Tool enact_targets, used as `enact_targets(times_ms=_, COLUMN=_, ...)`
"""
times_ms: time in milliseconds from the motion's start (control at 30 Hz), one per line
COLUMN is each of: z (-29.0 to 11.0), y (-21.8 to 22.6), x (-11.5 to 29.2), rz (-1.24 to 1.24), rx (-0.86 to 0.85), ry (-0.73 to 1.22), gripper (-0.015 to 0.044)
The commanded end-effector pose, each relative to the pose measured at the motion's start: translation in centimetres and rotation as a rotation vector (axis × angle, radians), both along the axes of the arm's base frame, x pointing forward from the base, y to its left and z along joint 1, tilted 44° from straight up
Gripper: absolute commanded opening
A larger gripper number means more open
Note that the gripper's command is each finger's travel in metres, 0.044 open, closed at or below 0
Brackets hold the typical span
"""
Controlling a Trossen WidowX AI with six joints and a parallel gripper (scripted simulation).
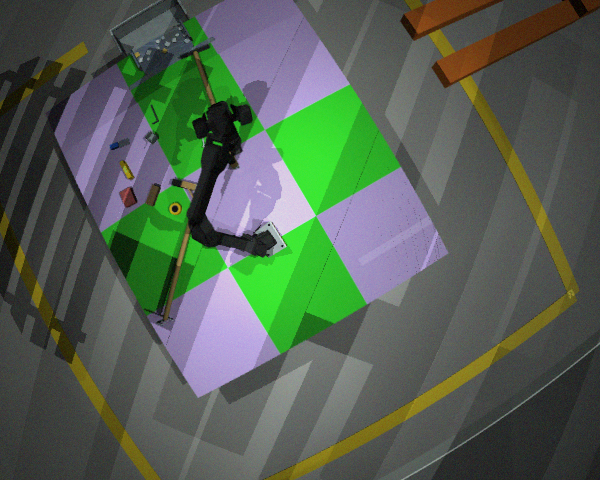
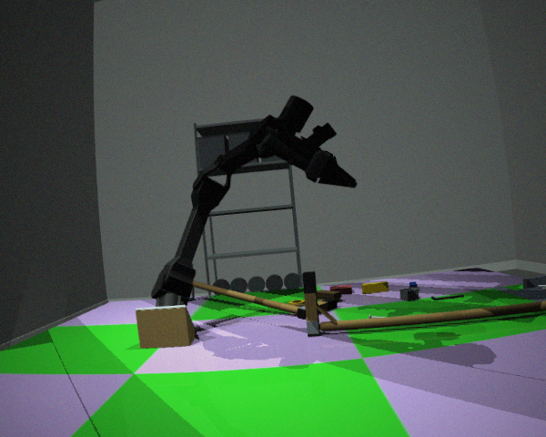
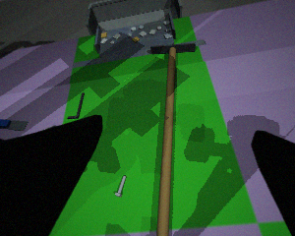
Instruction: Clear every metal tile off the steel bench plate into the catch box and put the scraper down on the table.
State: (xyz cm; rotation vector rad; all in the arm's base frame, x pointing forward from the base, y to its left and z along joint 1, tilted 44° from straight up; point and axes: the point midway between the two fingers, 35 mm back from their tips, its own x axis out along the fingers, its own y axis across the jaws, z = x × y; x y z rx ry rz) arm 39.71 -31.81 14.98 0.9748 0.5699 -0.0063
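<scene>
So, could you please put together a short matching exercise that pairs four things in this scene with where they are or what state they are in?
Things:
1. long scraper
2. metal tiles
3. gripper
4. screw

States or places:
a. on the steel bench plate
b. open, holding nothing, above the table
c. lying flat, head by the catch box
d. alone on the green patch, left of the handle

Pairs: 1-c, 2-a, 3-b, 4-d
</scene>
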Motion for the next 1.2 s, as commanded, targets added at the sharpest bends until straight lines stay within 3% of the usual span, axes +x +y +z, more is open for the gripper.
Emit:
enact_targets(times_ms=0, z=-1.2, y=0.5, x=1.4, rz=0.019, rx=0.01, ry=0.038, gripper=0.044)
enact_targets(times_ms=1167, z=-10.9, y=8.4, x=10.6, rz=0.196, rx=0.056, ry=0.352, gripper=0.044)
